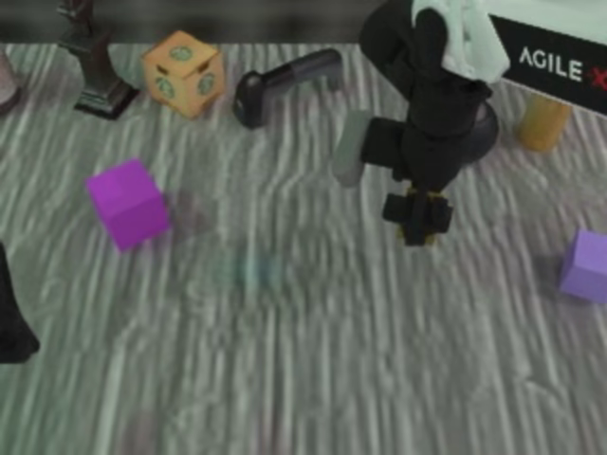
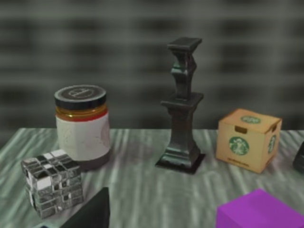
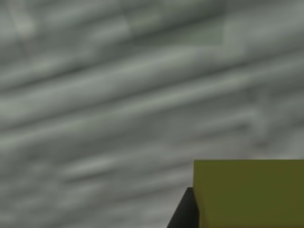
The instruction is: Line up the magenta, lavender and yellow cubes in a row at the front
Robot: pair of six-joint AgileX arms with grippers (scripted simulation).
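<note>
The large magenta cube rests on the left part of the table, and its corner shows in the left wrist view. At the right edge sits the lavender cube. My right gripper hangs over the middle right of the table, shut on the small mustard-yellow cube. A black finger presses against the cube's side; from above only slivers of yellow show between the fingers. My left arm is parked at the left edge, with one black finger in its wrist view.
Along the back stand a dark statuette, an orange cube with green round marks, a black handled tool and a yellow-orange cylinder. The left wrist view also shows a lidded jar and a mirrored puzzle cube.
</note>
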